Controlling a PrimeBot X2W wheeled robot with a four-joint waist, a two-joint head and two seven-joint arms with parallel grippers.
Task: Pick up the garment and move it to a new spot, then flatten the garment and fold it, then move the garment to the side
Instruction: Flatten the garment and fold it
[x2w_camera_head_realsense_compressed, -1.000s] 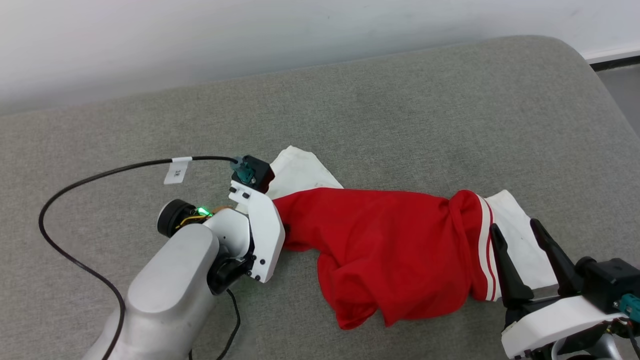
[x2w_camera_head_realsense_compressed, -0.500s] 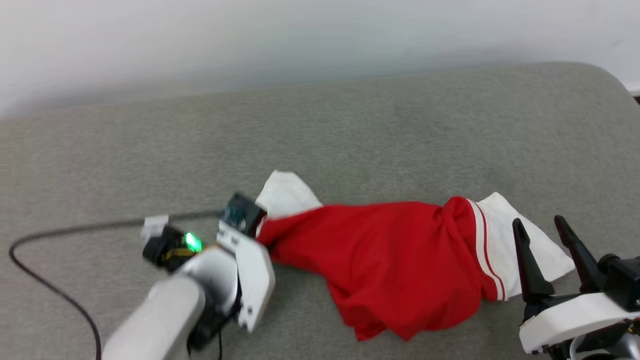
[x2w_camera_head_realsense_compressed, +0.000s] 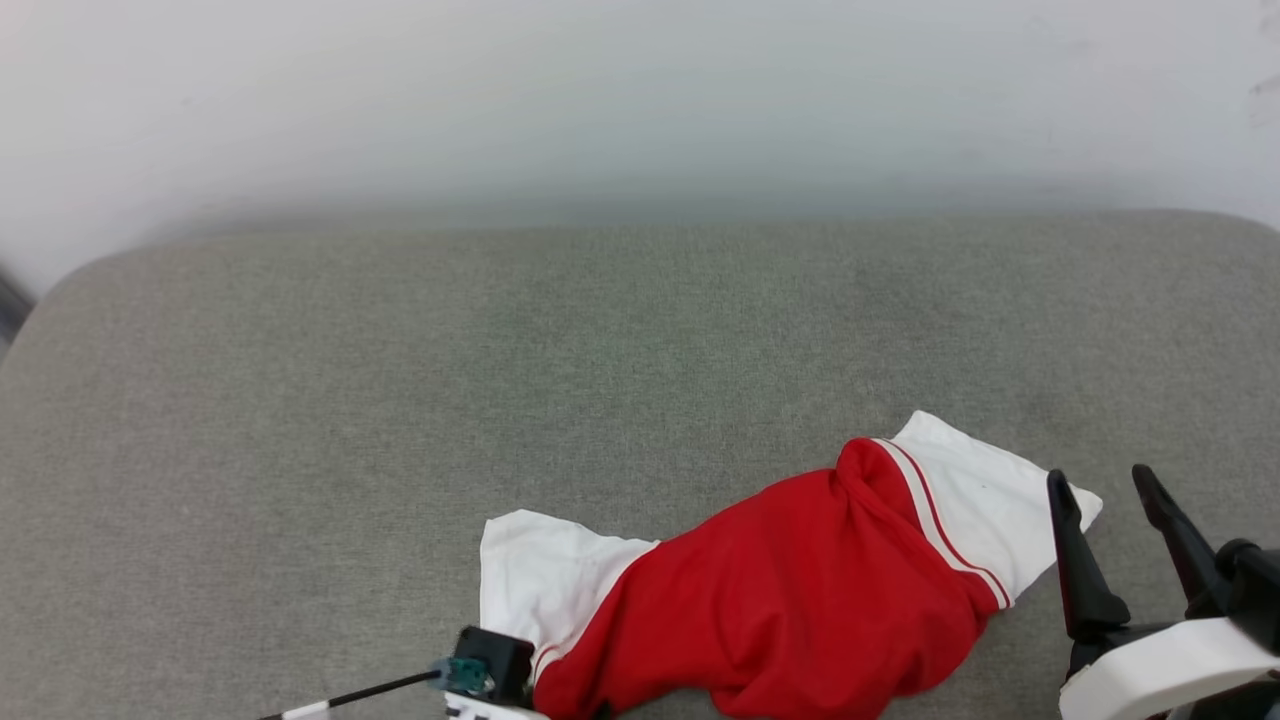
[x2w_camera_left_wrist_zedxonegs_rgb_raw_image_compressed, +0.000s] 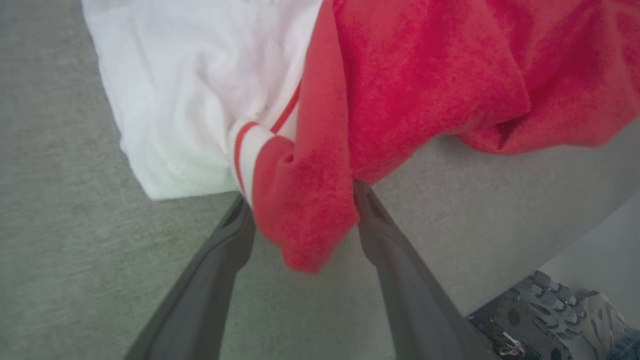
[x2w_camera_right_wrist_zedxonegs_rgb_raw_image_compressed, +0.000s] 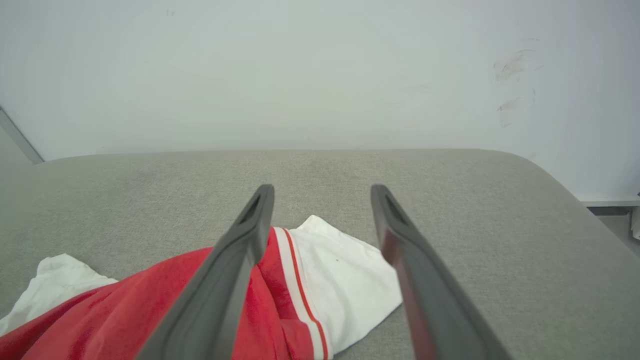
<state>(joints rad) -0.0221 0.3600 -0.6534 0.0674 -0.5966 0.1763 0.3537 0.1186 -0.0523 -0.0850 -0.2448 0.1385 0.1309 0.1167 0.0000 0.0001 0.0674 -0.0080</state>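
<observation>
One white wall (x2w_camera_head_realsense_compressed: 640, 90) backed the whole scene, and scuff marks (x2w_camera_right_wrist_zedxonegs_rgb_raw_image_compressed: 510, 65) showed on it in the right wrist view. Below it ran a grey fabric-covered surface (x2w_camera_head_realsense_compressed: 300, 420) with rounded corners.

The garment (x2w_camera_head_realsense_compressed: 800, 600), a red jersey with white sleeves, lay crumpled on the near part of that surface, right of centre in the head view. One white sleeve (x2w_camera_head_realsense_compressed: 540, 580) spread flat at the robot's left end of the heap. The other white sleeve (x2w_camera_head_realsense_compressed: 980, 500), with red stripes along its seam, pointed toward the robot's right. No chest lettering could be made out.

The right gripper (x2w_camera_head_realsense_compressed: 1100, 478) stood just beside that right-hand sleeve with its two dark fingers (x2w_camera_right_wrist_zedxonegs_rgb_raw_image_compressed: 240, 250) well apart and nothing between them. The sleeve's corner lay just beyond their tips.

The left gripper (x2w_camera_left_wrist_zedxonegs_rgb_raw_image_compressed: 302, 195) had its fingers (x2w_camera_left_wrist_zedxonegs_rgb_raw_image_compressed: 220, 270) spread as well. A bunched fold of red cloth and a striped cuff (x2w_camera_left_wrist_zedxonegs_rgb_raw_image_compressed: 250, 150) sat between the tips. Whether the fingers pressed that fold could not be told.

A black wrist module (x2w_camera_head_realsense_compressed: 490, 662) with a teal connector showed at the bottom edge of the head view, with a dark cable (x2w_camera_head_realsense_compressed: 380, 688) leading off it. Some grey perforated hardware with cables showed beyond the surface's edge.
</observation>
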